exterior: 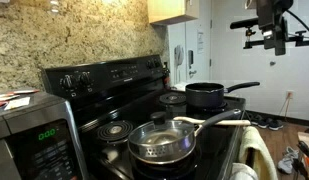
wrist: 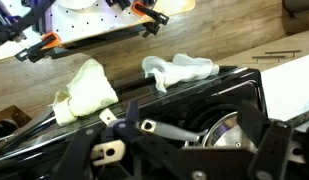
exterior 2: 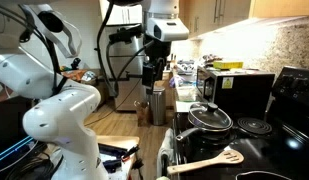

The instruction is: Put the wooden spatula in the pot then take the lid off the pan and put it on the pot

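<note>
On my screens I see a black stove with coil burners, its knobbed control panel set against a speckled granite backsplash. A steel microwave with a green display sits just beside the stove. A pale wood cabinet hangs above the far end, and a white door stands beyond. In my wrist view, two crumpled white cloths drape over the stove's front edge, above a wooden floor.

light: bright indoor, soft | glare: shine on lid and stove | shadows: faint | blur: wrist view soft, near parts dark
</note>
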{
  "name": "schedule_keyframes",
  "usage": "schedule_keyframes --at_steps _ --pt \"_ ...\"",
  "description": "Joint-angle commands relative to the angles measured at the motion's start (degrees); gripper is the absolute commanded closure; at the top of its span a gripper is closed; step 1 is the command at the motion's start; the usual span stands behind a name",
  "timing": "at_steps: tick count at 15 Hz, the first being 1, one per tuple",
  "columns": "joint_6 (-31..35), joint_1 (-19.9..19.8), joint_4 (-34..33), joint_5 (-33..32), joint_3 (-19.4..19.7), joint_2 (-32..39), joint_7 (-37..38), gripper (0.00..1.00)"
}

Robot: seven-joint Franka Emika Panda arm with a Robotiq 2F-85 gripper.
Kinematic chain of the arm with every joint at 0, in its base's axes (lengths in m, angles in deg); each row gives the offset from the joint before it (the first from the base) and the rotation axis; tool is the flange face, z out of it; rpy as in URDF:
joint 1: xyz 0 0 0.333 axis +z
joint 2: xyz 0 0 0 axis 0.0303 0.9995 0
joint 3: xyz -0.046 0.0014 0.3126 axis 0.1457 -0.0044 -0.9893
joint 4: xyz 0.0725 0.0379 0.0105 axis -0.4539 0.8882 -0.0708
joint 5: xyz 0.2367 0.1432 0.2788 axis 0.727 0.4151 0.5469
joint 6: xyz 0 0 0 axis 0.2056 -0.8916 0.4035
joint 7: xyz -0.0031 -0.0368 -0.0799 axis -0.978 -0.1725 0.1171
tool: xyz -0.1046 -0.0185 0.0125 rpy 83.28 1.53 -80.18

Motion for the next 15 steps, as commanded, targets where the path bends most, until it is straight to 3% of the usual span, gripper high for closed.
schedule_keyframes --at_steps 1,5,7,13,15 --pt "-0.45 -2.02 -0.19 0.85 -1.37 0.15 -1.12 0.0" --pt "-0.45 -2.02 -0.19 0.85 -1.37 0.15 -1.12 0.0" --pt "-2.25 -1.82 -1.9 1.79 0.42 2.58 -2.25 0.0" --pt "-5.65 -2.49 -6.83 -0.46 6.34 11.12 -12.0 0.0" --pt "-8.14 -2.58 -8.21 -2.96 6.74 14.17 -15.34 0.0"
